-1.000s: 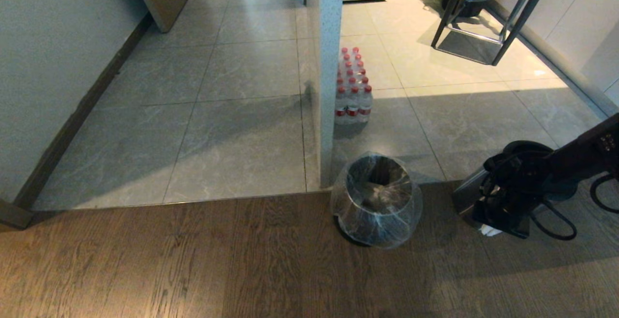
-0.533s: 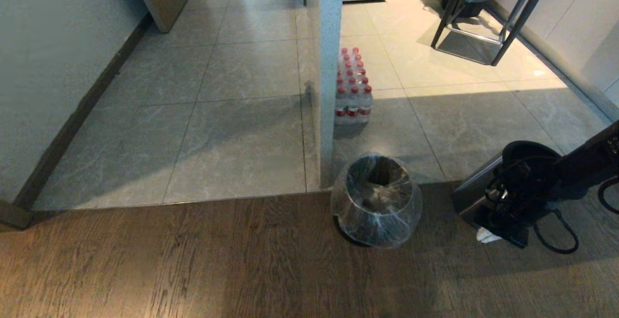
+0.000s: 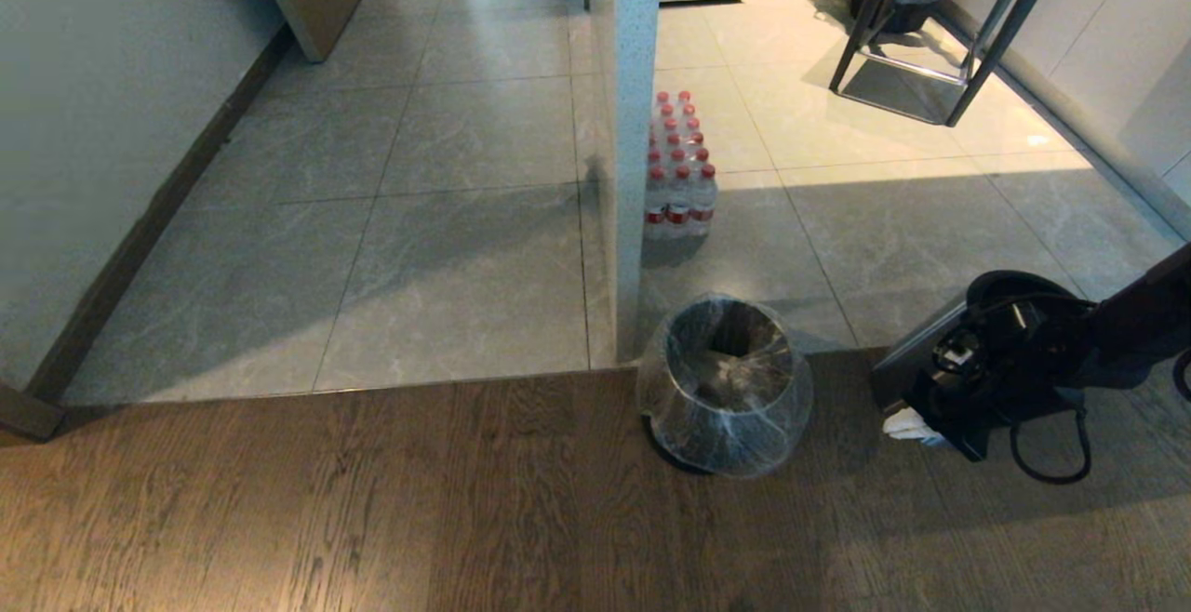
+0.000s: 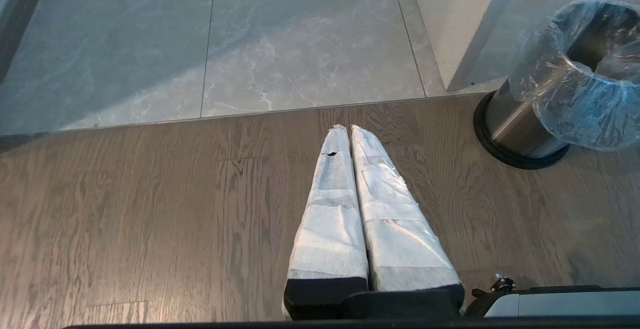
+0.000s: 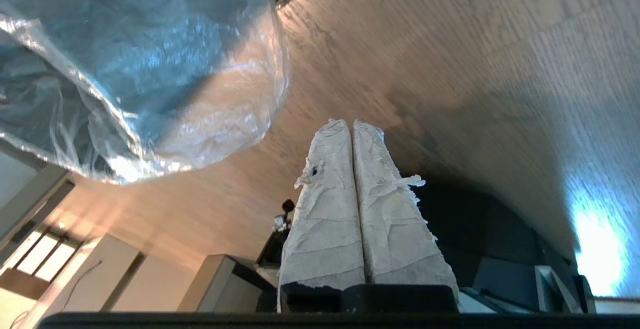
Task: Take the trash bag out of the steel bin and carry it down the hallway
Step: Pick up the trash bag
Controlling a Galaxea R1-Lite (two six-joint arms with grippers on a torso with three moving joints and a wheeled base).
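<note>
- Head view: the steel bin [image 3: 693, 449] was seen standing on the wood-plank floor [image 3: 372, 510] just at the edge of the grey tiles [image 3: 447, 277], beside a pillar [image 3: 625, 128].
- The trash bag [image 3: 726, 389] was found still lining the bin, its clear plastic folded out over the rim.
- The right gripper [image 3: 901, 424] was placed low, to the right of the bin and apart from it, fingers [image 5: 325, 204] pressed together, nothing held.
- The left gripper [image 4: 349, 134] was seen over the planks, fingers likewise closed and empty.
- A pack of red-capped bottles [image 3: 679, 175] was noted behind the pillar.

Wood-plank floor [image 3: 372, 500] meeting grey tiles [image 3: 447, 249]
</note>
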